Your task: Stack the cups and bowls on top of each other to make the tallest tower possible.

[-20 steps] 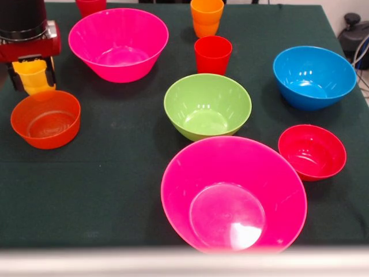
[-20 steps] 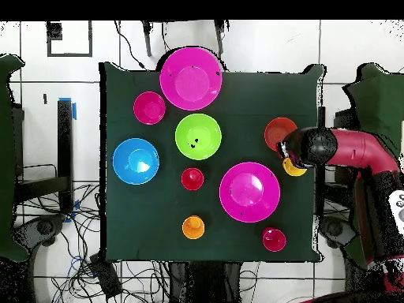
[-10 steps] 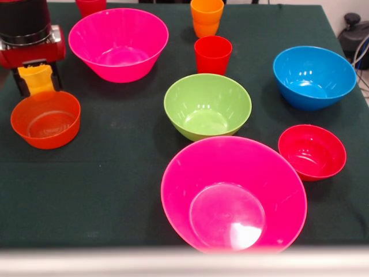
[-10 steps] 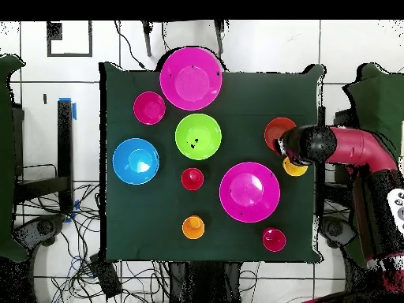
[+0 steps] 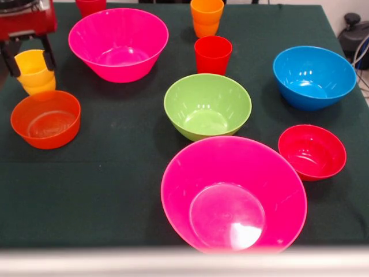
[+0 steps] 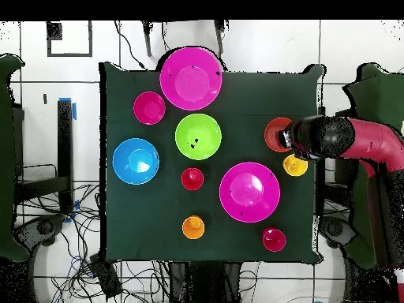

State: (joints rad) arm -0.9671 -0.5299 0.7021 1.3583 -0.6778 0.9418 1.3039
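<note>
While the hand (image 5: 27,55) straddles the yellow cups (image 5: 34,72) at the worktop's (image 5: 115,173) edge, it is open and not gripping. Just beside it sits the translucent orange bowl (image 5: 46,119). Cups, six: two yellow, red (image 5: 213,55), two orange (image 5: 207,17), another red (image 5: 90,6) at the far edge. Bowls, six: two hot-pink (image 5: 118,43) (image 5: 233,193), lime-green (image 5: 207,105), blue (image 5: 314,77), small red (image 5: 312,152), orange. All glossy, upright, the yellow and orange cups stacked in pairs.

Front camera low and near; overhead sees the whole table (image 6: 126,237).
</note>
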